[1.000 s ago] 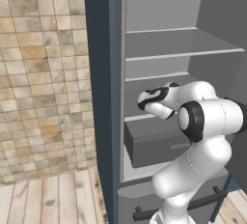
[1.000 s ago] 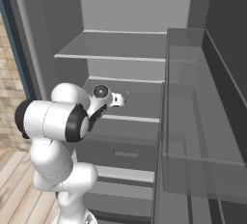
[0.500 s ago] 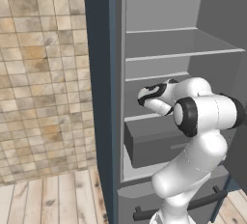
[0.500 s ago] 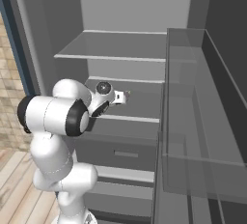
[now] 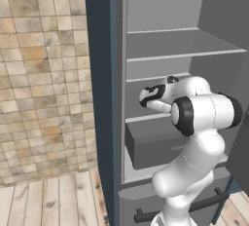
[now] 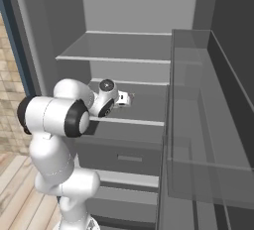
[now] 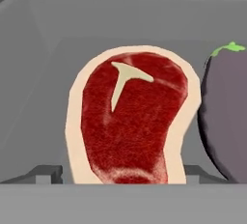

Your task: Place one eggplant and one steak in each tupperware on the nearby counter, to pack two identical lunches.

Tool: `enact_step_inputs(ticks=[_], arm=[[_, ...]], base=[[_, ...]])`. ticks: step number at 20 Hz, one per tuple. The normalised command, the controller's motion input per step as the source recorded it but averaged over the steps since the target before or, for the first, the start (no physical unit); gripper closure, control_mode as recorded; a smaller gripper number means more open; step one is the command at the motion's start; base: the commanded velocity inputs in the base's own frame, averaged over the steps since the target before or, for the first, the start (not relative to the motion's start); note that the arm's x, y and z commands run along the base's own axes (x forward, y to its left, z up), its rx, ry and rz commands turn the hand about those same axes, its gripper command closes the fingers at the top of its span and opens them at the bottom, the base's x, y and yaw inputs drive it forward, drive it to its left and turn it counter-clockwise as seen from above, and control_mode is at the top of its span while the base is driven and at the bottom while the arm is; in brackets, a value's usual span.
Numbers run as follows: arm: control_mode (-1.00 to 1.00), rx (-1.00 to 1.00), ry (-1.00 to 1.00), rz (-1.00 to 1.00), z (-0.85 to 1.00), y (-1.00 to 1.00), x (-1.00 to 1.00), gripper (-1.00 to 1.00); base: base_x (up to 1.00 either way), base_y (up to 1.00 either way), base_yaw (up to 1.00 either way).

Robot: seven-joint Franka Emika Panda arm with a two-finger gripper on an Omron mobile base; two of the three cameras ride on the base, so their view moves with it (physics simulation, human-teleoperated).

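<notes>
A raw red steak (image 7: 128, 126) with a pale fat rim and a T-shaped bone lies on a grey fridge shelf, right in front of the hand. A dark purple eggplant (image 7: 226, 117) with a green stem lies against its right side. My gripper (image 7: 123, 175) is open, with one fingertip (image 7: 48, 174) on each side of the steak's near end, close to its edges. From the base views, the gripper (image 5: 148, 96) (image 6: 128, 99) reaches over the fridge's middle shelf. The tupperware and the counter are out of view.
The open fridge has an upper shelf (image 5: 185, 54) above the hand and a closed drawer (image 5: 151, 144) below it. The fridge door with clear bins (image 6: 198, 125) stands open on the right. A tiled wall (image 5: 44, 74) and wood floor (image 5: 48, 200) lie to the left.
The hand has edged slightly deeper over the middle shelf, and the elbow has shifted a little. Nothing else moved.
</notes>
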Motion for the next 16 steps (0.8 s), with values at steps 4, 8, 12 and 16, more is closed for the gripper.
enact_step_inputs(ticks=[4,8,12,16], arm=[[-1.00,0.00,0.00,-0.04,-0.61,0.00,-0.11,1.00],[-1.00,0.00,-0.01,-0.03,-0.73,0.00,-0.59,1.00],[-1.00,0.00,-0.03,-0.03,-0.72,0.00,-0.76,1.00],[-1.00,0.00,0.00,-0.02,-0.20,0.00,-0.67,1.00]], base=[[0.00,0.00,0.00],[0.00,0.00,0.00],[0.00,0.00,0.00],[0.00,0.00,0.00]])
